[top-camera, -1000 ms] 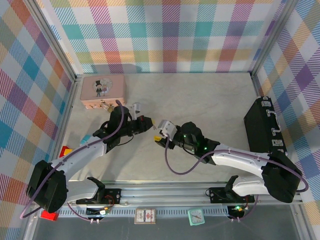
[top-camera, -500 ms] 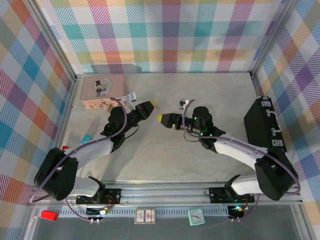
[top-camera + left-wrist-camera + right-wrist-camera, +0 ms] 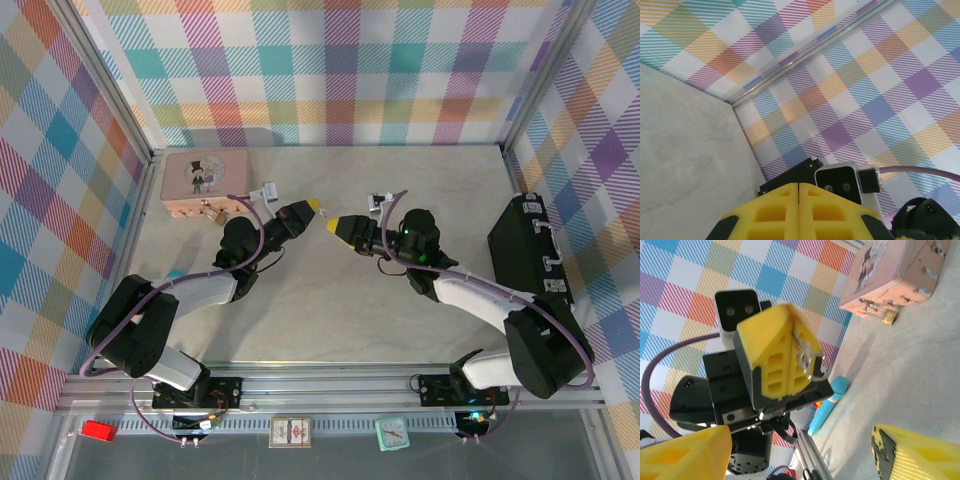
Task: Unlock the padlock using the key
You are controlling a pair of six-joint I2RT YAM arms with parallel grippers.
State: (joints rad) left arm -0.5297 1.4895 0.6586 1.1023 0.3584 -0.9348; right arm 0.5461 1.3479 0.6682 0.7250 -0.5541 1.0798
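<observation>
My left gripper (image 3: 308,208) hangs above the table's middle, its yellow fingers (image 3: 775,352) pressed together on the key (image 3: 802,352), whose small silvery blade and wire rings stick out of the seam. In the left wrist view the left gripper (image 3: 798,187) shows no gap between its pads. My right gripper (image 3: 335,225) faces it tip to tip, a short way off, and stands open (image 3: 800,460) with nothing between its fingers. The small brass padlock (image 3: 887,316) hangs shut on the hasp of the pink tin (image 3: 890,265) at the back left, where the padlock (image 3: 216,216) lies behind the left arm.
A blue pen-like stick (image 3: 827,405) lies near the left rail (image 3: 140,250). A black case (image 3: 525,250) stands along the right wall. Plaid walls close in the back and both sides. The marble table (image 3: 400,170) is bare behind the grippers.
Both grippers have risen and moved toward the back, turning until they face each other. The right gripper has opened wider. The left has stayed shut on the key.
</observation>
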